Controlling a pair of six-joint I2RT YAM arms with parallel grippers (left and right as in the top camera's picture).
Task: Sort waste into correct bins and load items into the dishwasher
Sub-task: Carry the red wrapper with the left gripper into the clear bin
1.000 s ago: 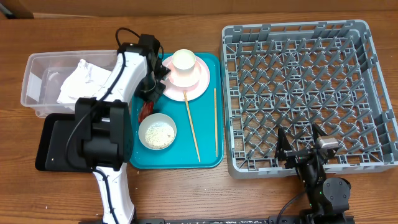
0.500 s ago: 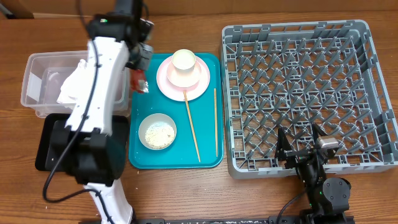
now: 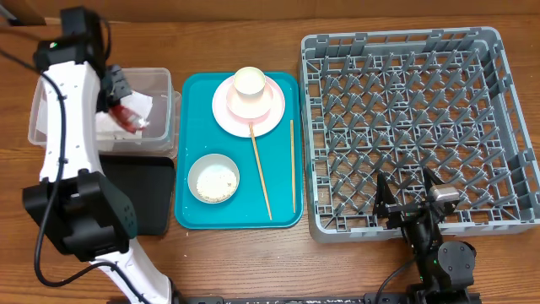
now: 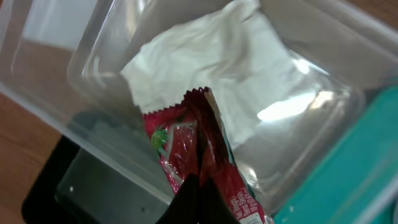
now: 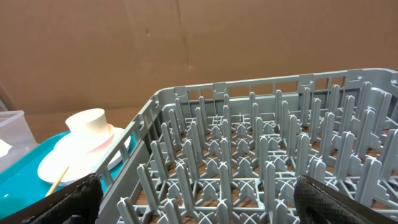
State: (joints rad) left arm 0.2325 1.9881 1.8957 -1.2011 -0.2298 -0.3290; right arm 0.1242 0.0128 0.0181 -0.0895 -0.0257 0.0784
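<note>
One waste item, crumpled white paper napkin [image 4: 211,68], sits in clear plastic tub [image 3: 162,78]; left hand [image 4: 199,190] grips red printed snack wrapper [image 4: 183,146] over tub. Right hand [image 3: 407,198] open; grey plastic dish rack [image 3: 396,39] unloaded.

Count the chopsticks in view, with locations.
2, both on the teal tray. The angled chopstick has its upper end at the pink plate; the straight chopstick lies near the tray's right edge. None seems hidden.
</note>
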